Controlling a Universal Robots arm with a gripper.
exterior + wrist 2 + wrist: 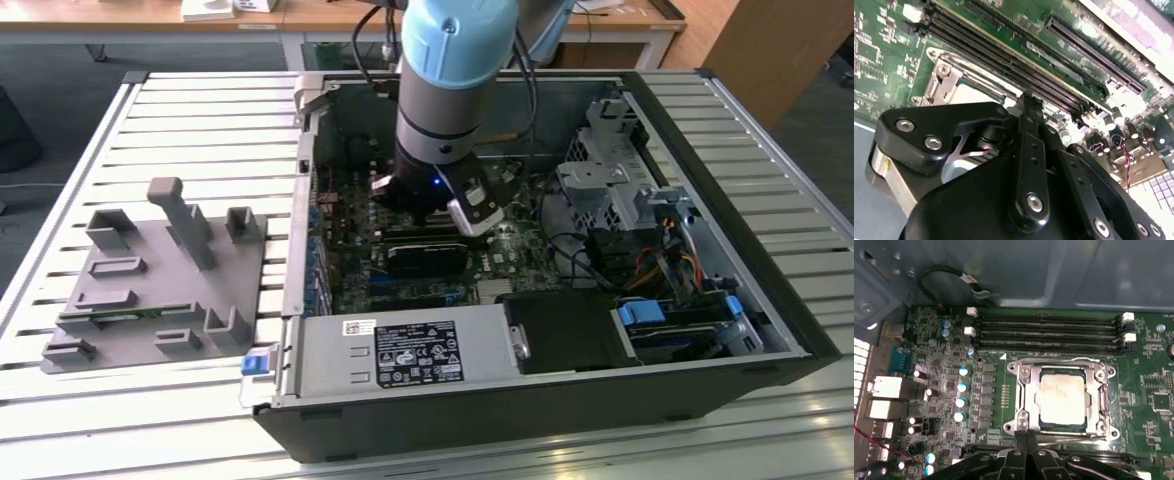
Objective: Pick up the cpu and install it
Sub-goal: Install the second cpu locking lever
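Looking from the exterior view's left, you first see the grey tray point(154, 290) with its plastic blocks on the slatted table point(80, 160). Next comes the open computer case point(534, 400), and the arm reaches down into it over the green motherboard point(407, 290).

In the first wrist view the cpu point(1062, 398) already sits flat inside its socket frame point(1064, 396), with the silvery top facing up. The long memory slots point(1049, 330) run just beside the frame. The gripper point(1027, 439) is near the frame's edge, with its two fingertips pressed together and holding nothing.

To do this part well, I think the chip should lie level, with no corner sticking up. The closed tips should stay off the shiny top and the little parts nearby, so nothing gets bent or scratched.
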